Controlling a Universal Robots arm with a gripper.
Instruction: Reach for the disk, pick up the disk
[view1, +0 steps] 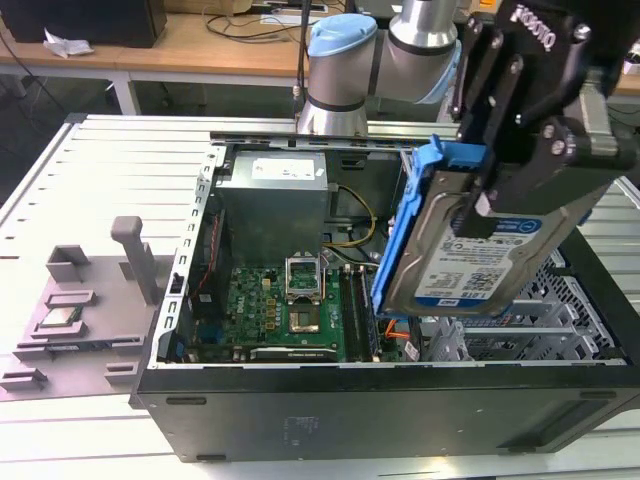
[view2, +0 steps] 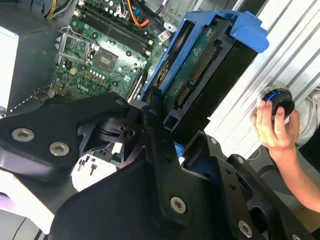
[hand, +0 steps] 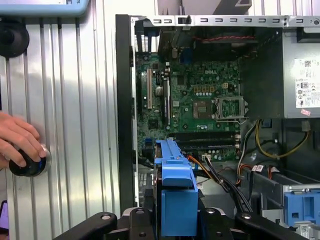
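One disk (view1: 470, 245) is held clamped between the black fingers (view1: 505, 150) of the gripper (view1: 500, 200), lifted clear above the open computer case (view1: 330, 410) and tilted on edge, as seen in the exterior view. Its white-and-blue label faces the camera there, and its blue bracket (view1: 400, 225) runs along the edge toward the exterior view's left. In the first wrist view the bracket (hand: 176, 195) is seen end-on between the fingers, which are closed narrowly on the drive's two sides. In the second wrist view the disk's circuit-board side (view2: 197, 70) is shown, framed by the blue plastic. Below and beyond the disk, the green motherboard (view1: 285, 310) is laid flat in the case, with the grey power supply (view1: 275, 195) behind it. On the ribbed metal surface (view1: 100, 190), toward the exterior view's left, a grey fixture (view1: 85, 310) is set. A person's hand (hand: 17, 142) is rested on a round black knob (hand: 27, 162) on the surface beside the case.
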